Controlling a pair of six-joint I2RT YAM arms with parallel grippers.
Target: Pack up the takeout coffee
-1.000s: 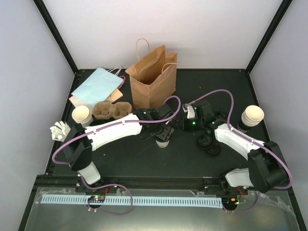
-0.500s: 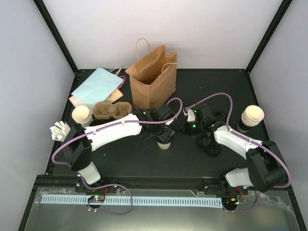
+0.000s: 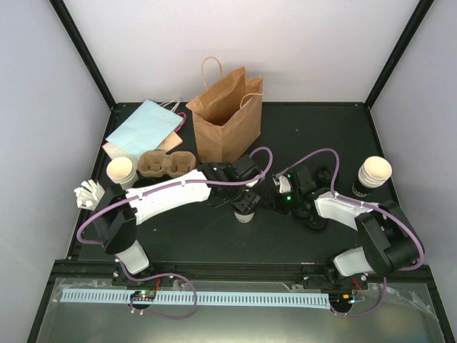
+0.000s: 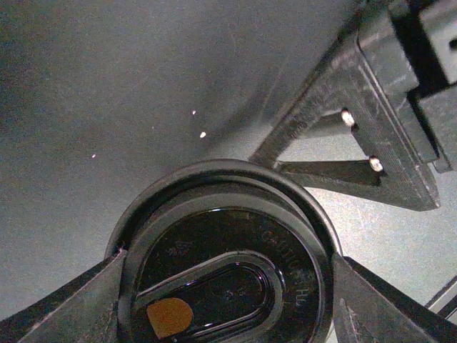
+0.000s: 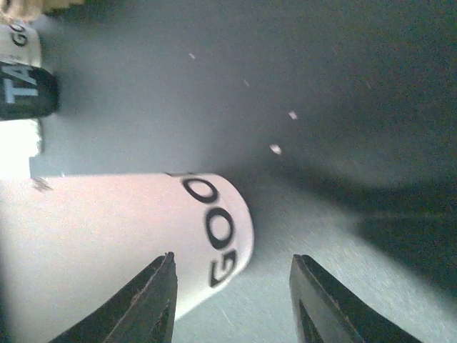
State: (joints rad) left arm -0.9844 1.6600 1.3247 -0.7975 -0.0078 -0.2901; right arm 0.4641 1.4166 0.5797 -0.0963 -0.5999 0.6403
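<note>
pale walls (image 3: 250,43) on three sides; black corner posts (image 3: 82,53); matte black table (image 3: 178,236)

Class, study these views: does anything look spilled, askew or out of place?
Nothing spilled or toppled; the brown bag and lidded cup stand upright. A bunch of white sticks or packets stands beside the left cup stack.

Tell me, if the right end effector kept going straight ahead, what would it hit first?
Most likely the paper cup, which sits just ahead of the right end effector; the gap is hard to judge.
</note>
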